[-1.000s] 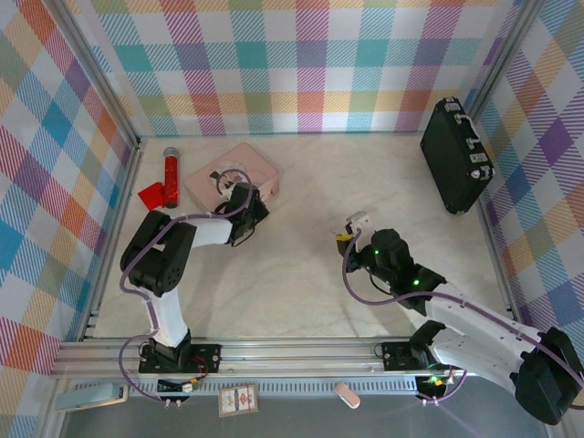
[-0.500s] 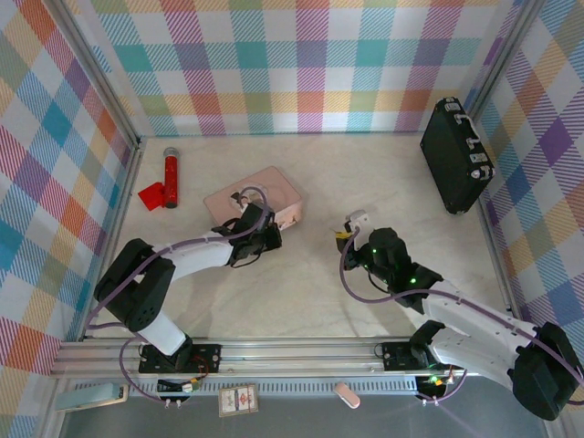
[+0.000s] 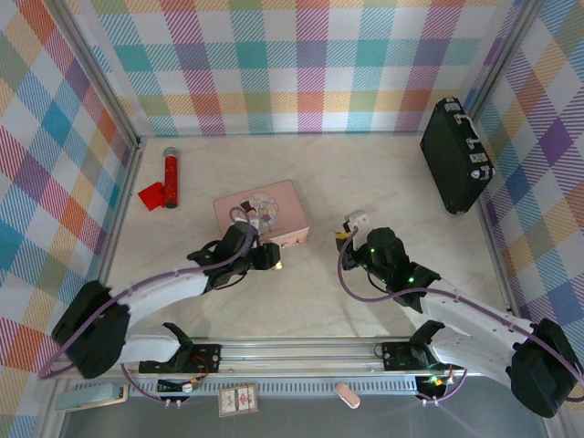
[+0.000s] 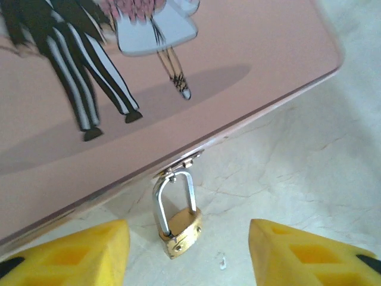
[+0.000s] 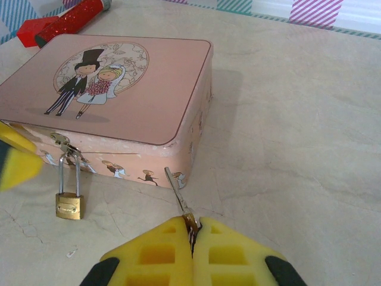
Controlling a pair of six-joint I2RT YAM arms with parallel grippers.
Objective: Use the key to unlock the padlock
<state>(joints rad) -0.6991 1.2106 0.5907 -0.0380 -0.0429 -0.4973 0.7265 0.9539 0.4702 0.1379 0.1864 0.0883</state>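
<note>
The small brass padlock (image 4: 180, 231) hangs by its silvery shackle from the hasp on the front of the pink tin (image 4: 226, 53) and rests on the table. My left gripper (image 4: 189, 253) is open, a yellow finger on each side of the padlock, not touching it. In the right wrist view the padlock (image 5: 69, 204) sits left of the slim silvery key (image 5: 177, 189). My right gripper (image 5: 191, 233) is shut on the key, whose tip points at the tin's near corner (image 5: 196, 128). In the top view the left gripper (image 3: 265, 257) is at the front edge of the tin and the right gripper (image 3: 350, 239) is to the right of it.
A red glittery cylinder with a red tag (image 3: 169, 173) lies at the back left. A black case (image 3: 456, 155) leans against the right wall. Checked walls close in the table on three sides. Bare tabletop (image 3: 301, 292) lies between the arms.
The left arm has swung right and toward the near edge, and the pink tin has shifted with it and turned. The right arm holding the key has barely moved.
</note>
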